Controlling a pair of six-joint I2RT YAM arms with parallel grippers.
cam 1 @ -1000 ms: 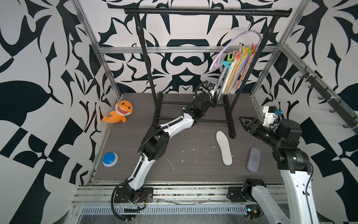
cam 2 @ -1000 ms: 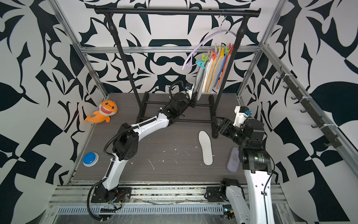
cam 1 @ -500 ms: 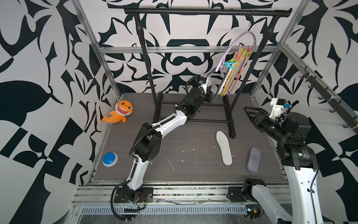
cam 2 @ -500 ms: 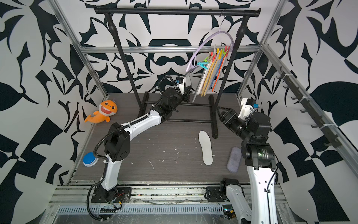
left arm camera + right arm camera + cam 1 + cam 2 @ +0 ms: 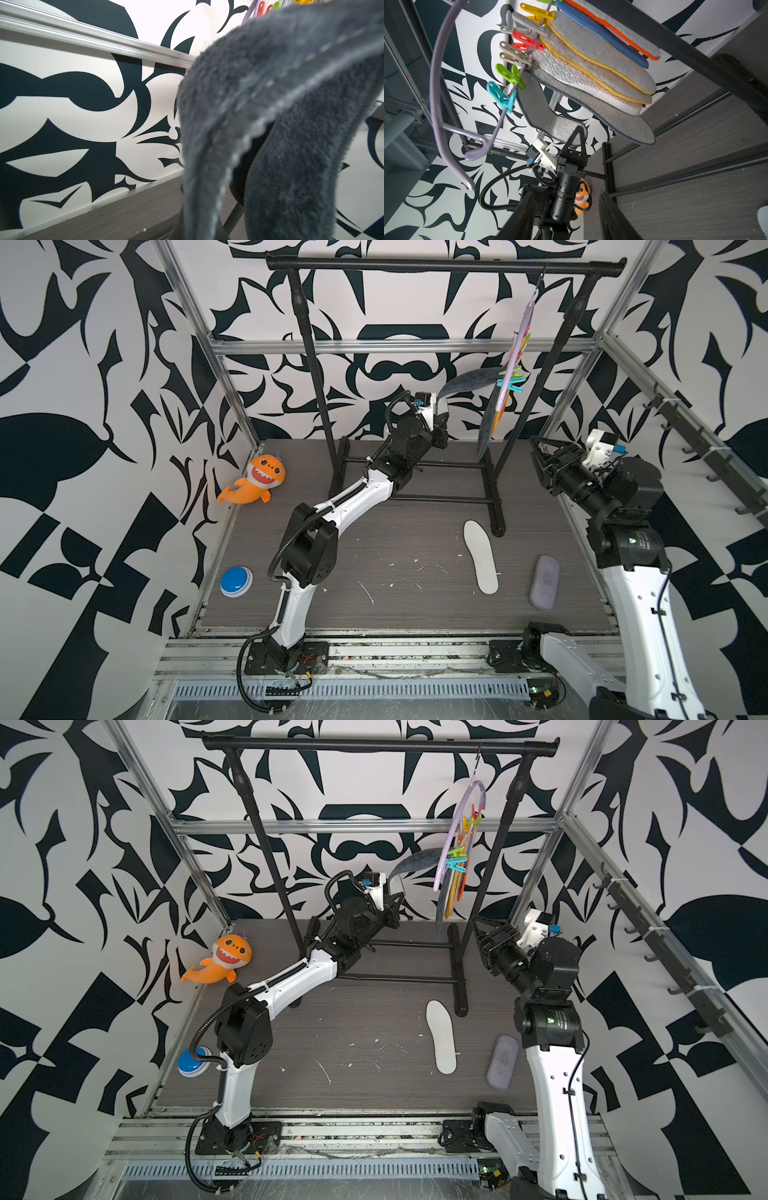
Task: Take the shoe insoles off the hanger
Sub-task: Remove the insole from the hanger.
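Observation:
The lilac hanger (image 5: 524, 319) (image 5: 461, 815) hangs by its hook from the black rail, turned nearly edge-on in a top view. Several shoe insoles (image 5: 591, 68) hang from its coloured pegs. My left gripper (image 5: 442, 408) (image 5: 576, 133) is shut on the heel of a fuzzy dark grey insole (image 5: 469, 383) (image 5: 415, 861) (image 5: 270, 104), bending it sideways; its other end sits at the green peg (image 5: 512, 76). The teal peg (image 5: 500, 97) is empty. My right gripper (image 5: 536, 448) (image 5: 566, 220) is open and empty, right of the hanger. A white insole (image 5: 481, 556) lies on the floor.
The black clothes rail (image 5: 444, 265) stands at the back, its feet (image 5: 496, 506) on the floor. A lilac-grey pad (image 5: 544, 581) lies right of the white insole. An orange plush shark (image 5: 257, 483) and a blue button (image 5: 235, 580) sit at the left edge.
My left gripper closed on the dark grey insole and drew it left and up, bending it out. The hanger turned with the pull. My right arm rose and moved back.

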